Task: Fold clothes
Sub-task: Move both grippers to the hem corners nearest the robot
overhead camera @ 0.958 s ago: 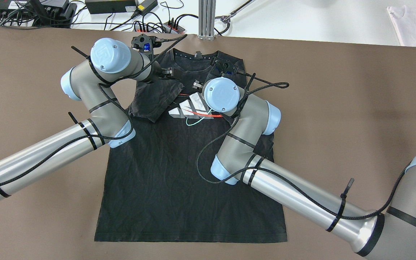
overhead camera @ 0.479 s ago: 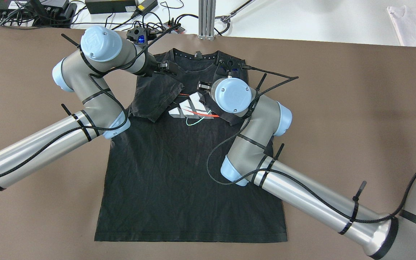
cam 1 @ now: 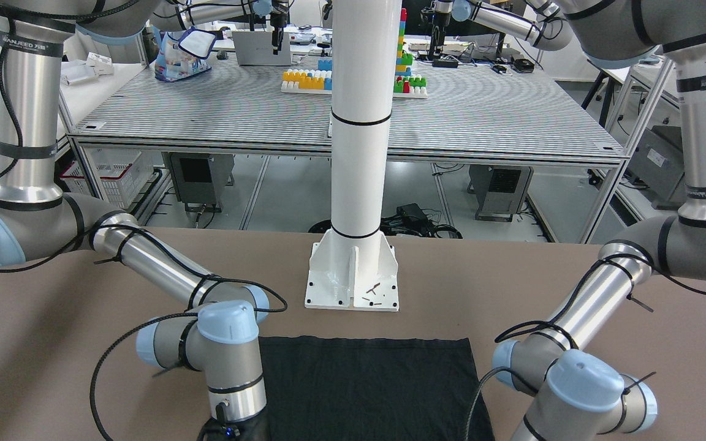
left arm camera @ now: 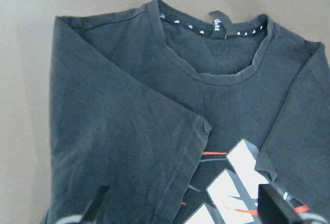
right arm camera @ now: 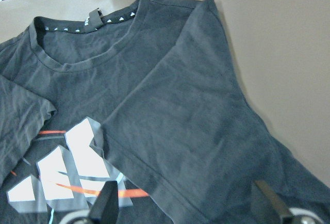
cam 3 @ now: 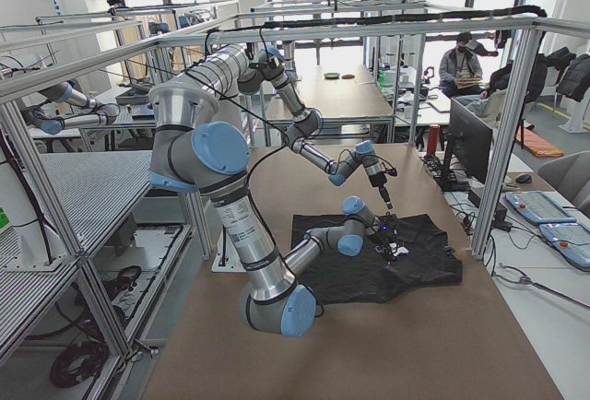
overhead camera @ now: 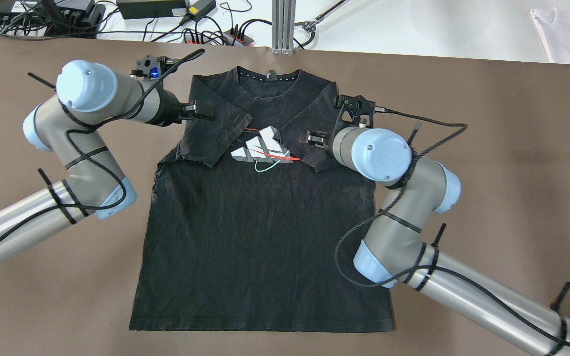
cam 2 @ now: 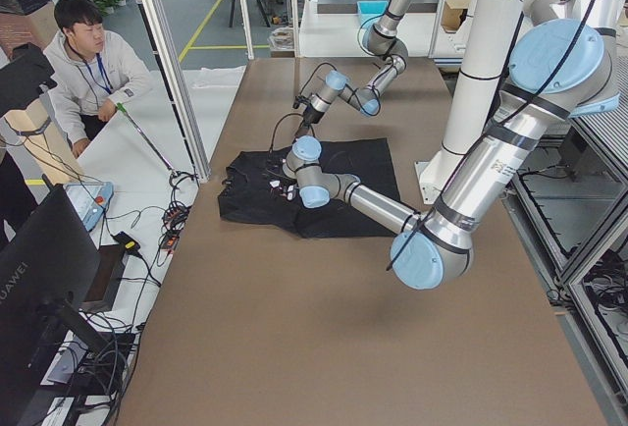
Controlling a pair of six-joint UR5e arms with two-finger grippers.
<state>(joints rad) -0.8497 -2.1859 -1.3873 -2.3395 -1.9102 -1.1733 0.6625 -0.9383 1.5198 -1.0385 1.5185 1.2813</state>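
A black T-shirt [overhead camera: 265,237] with a white, red and teal logo [overhead camera: 260,151] lies flat on the brown table, collar at the far edge. Both short sleeves are folded inward: one [overhead camera: 213,136] on the view's left, one [overhead camera: 307,116] on the right. My left gripper [overhead camera: 201,111] hovers over the left shoulder, open and empty; its fingertips [left arm camera: 98,206] stand wide apart in the left wrist view. My right gripper [overhead camera: 312,138] hovers over the right folded sleeve, open and empty, with fingertips [right arm camera: 108,201] spread apart.
A white cloth [overhead camera: 569,29] lies on the white bench at the back right. Cables and power bricks [overhead camera: 166,10] run along the table's far edge beside a metal post [overhead camera: 283,24]. An operator [cam 2: 83,63] sits beyond that edge.
Both arms have drawn outward from the shirt's chest, the left one to the left and the right one to the right. The folded sleeves stay where they lay.
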